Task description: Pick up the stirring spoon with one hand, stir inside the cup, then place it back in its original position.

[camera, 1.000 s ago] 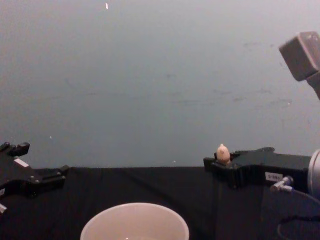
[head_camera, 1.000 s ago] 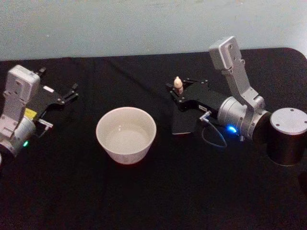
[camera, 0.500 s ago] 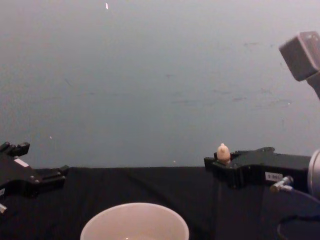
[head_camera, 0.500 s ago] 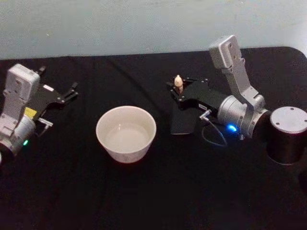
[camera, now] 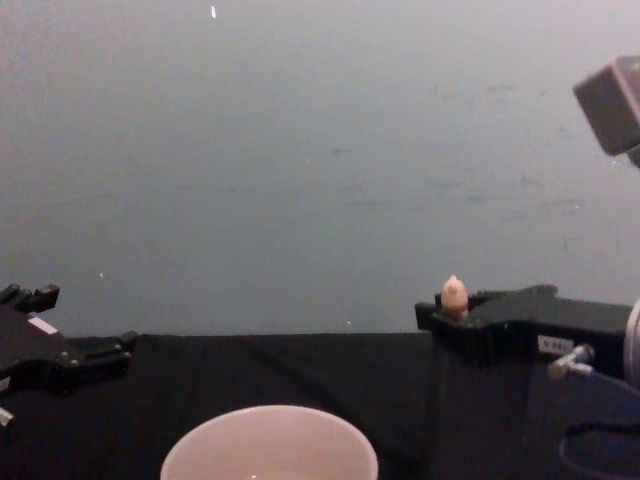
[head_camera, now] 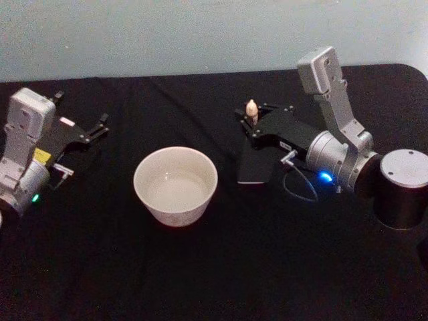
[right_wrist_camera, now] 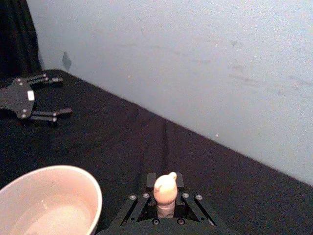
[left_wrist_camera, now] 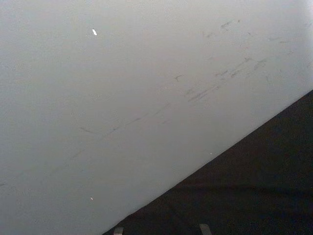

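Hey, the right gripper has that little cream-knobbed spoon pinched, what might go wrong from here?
1. The right gripper pinches the small stirring spoon just under its rounded cream knob; so small a hold may slip or tilt.
2. The wide cream-white cup stands loose on the black table; sideways stirring pressure might shove it.
The left gripper sits parked far left.

Support surface: one table (head_camera: 200, 281), fully covered by a black cloth (head_camera: 167, 100). The far edge runs along a pale blue-grey wall (head_camera: 167, 33), and the far right corner is rounded. Faint creases cross the cloth near the far edge.

Items directly on the cloth:
1. Cup (head_camera: 176, 186): cream-white, round, upright, mouth up, near the middle.
2. Holder (head_camera: 255, 167): dark, square, hard to separate from the cloth, to the right of the cup and apart from it.
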Controlling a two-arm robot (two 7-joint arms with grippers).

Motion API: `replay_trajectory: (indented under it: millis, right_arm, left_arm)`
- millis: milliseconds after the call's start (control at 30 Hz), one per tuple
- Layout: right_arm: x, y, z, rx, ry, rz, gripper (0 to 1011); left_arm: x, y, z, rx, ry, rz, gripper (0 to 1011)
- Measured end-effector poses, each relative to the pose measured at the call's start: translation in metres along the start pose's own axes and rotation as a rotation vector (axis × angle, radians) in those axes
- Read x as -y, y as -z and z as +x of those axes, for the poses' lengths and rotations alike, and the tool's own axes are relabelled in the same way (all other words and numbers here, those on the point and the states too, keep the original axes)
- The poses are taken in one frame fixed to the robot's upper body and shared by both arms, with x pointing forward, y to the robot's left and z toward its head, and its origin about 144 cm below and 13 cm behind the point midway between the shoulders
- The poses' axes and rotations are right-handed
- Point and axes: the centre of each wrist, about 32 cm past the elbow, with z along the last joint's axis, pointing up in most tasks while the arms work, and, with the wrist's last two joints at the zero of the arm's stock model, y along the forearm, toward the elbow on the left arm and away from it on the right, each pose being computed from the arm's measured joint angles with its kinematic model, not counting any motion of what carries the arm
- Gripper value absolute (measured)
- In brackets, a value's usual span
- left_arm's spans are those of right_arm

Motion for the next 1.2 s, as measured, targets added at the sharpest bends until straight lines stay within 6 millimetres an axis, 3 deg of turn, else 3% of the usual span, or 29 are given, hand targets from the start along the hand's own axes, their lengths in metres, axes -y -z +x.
replay_trajectory:
  millis: [667, 1200]
  right_arm:
    - [0.010, -0.012, 0.002, 0.008, 0.008, 0.081, 197]
    - [0.023, -0.037, 0.006, -0.031, 0.000, 0.186, 197]
  left_arm:
    - [0.000, 0.000, 0.000, 0.000, 0.000, 0.000, 1001]
    - [0.000, 0.000, 0.000, 0.000, 0.000, 0.000, 1001]
